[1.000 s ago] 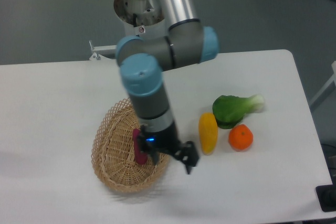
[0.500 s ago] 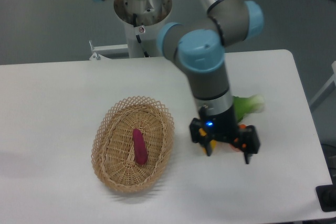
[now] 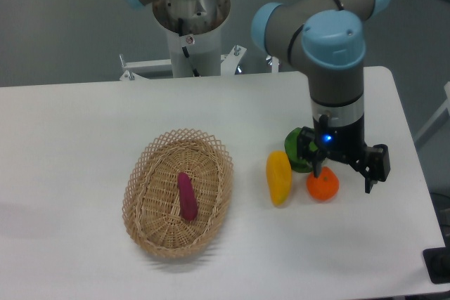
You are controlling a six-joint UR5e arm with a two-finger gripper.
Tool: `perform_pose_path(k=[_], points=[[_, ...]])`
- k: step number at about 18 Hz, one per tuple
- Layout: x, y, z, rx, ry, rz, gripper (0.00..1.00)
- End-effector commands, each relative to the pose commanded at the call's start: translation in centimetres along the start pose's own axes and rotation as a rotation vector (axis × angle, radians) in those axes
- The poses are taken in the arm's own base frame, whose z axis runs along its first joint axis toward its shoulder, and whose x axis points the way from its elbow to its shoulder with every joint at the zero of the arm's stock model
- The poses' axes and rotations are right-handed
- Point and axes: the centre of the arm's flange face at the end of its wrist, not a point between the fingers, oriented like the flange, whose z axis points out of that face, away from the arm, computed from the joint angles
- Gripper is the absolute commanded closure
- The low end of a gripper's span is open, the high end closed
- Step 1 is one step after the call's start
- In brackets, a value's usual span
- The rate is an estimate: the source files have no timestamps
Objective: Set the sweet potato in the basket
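Sweet potato (image 3: 186,197) lies inside the basket (image 3: 144,168), placement looks done. End effector (image 3: 343,174) is spread and empty, high over the orange (image 3: 323,185), near the yellow vegetable (image 3: 278,178). Risk: a low traverse clips the orange and rolls it off the tabletop (image 3: 70,131).

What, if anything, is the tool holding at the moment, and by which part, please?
Nothing is held. The tool hangs open and empty above the orange fruit, while the sweet potato lies loose inside the basket.
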Motion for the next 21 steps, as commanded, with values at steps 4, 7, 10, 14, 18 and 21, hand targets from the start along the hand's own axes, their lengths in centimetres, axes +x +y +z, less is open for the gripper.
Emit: perform_pose_path(k=[4,7,10,14,18,21], points=[[0.0,0.2,0.1,-0.004,0.013,0.008,0.0],[-0.1,0.55,0.16,-0.003,0.017,0.003,0.0],[-0.3,0.69,-0.09,-0.002,0.011,0.0,0.0],[-0.29,0.69,-0.3,-0.001,0.008,0.001,0.0],[-0.29,0.71,-0.41,-0.001,0.006,0.001,0.0],[-0.25,0.71,-0.36,0.0,0.007,0.001,0.0]])
